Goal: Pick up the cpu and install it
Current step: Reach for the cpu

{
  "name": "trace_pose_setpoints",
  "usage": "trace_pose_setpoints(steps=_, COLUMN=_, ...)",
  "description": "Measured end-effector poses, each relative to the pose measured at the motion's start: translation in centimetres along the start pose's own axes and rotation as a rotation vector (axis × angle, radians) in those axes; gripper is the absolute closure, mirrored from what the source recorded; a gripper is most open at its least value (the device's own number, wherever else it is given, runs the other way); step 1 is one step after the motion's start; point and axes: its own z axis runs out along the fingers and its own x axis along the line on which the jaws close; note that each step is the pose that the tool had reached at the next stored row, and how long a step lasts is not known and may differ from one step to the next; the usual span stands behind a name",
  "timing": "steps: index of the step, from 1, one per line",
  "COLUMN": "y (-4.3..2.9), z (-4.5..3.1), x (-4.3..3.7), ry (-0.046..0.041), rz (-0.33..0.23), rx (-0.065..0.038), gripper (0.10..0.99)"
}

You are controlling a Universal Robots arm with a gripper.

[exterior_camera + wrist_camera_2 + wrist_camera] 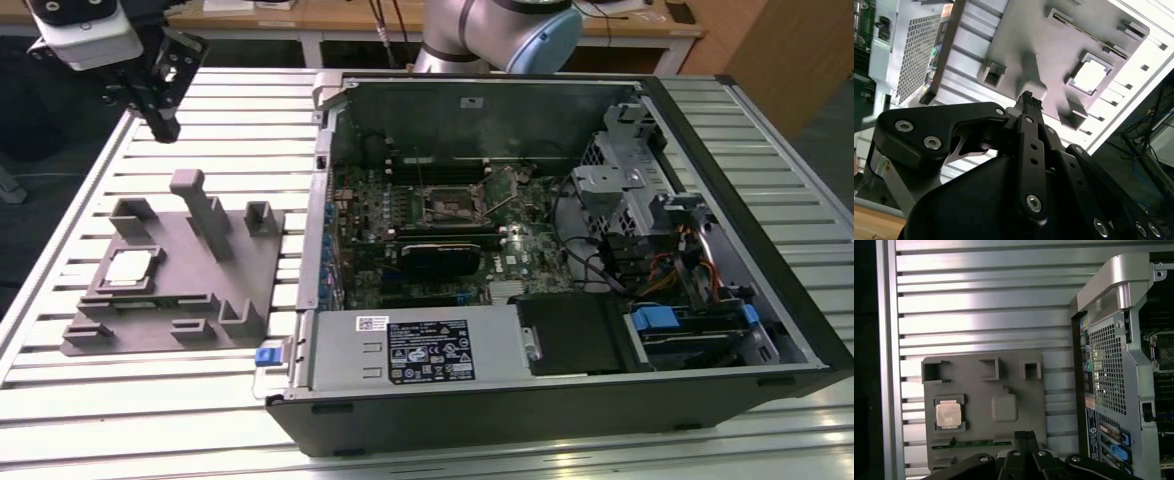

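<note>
The gripper point(163, 128) hangs above the slatted table point(200, 110), clenched, its fingertips point(1021, 436) pressed together on nothing. The open computer case point(561, 250) rises to the exterior view's right of it, and I judge a careless sideways swing could scrape its metal rear wall. The grey tray point(174, 300) lies below and ahead of the gripper, where a low approach could clip its upright blocks. The cpu point(130, 268) rests in a square recess of that tray, well apart from the fingertips, which, pressed together, would strike its face rather than straddle it. Room is free above the tray and over the slats. The case wall and the tallest block are the nearest hard edges.
</note>
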Motion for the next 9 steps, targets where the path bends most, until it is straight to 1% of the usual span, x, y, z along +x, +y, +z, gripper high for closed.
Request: trace_pose_setpoints(steps=9, y=-0.28, z=0.07, x=3.71, ry=0.0, rz=0.0, rx=0.0, gripper=0.98)
